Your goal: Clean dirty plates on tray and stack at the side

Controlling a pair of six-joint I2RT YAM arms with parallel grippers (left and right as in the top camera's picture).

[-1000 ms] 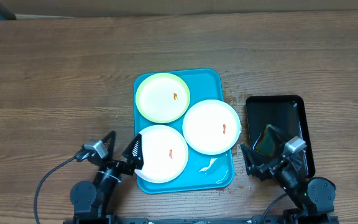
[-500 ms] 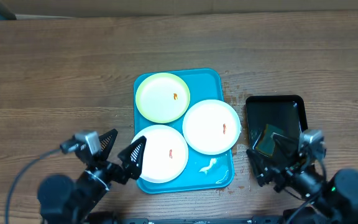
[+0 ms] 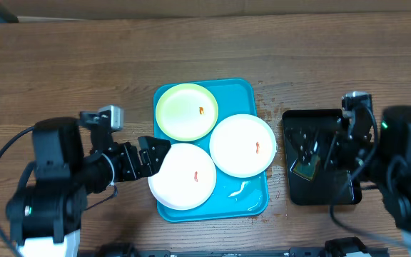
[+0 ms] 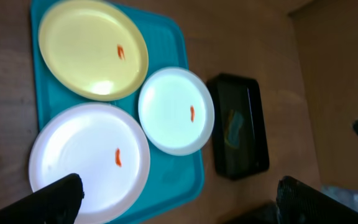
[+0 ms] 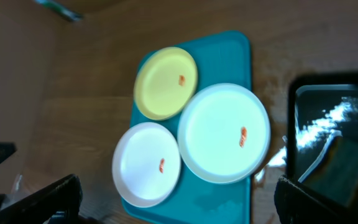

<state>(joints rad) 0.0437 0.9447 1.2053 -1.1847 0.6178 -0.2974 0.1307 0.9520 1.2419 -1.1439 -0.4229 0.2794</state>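
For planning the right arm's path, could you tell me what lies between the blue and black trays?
Only a narrow strip of bare table parts the blue tray from the black tray, seen overhead.

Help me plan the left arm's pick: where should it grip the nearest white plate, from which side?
Probably pinch the left rim of the nearest white plate, coming from the left: it overhangs the tray there, while the other plates crowd its far side.

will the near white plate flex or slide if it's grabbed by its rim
The near white plate looks thin and flat, so it is probably light and may flex when pinched at one edge. It seems to ride over the tray's raised rim, so a push might tip or skate it.
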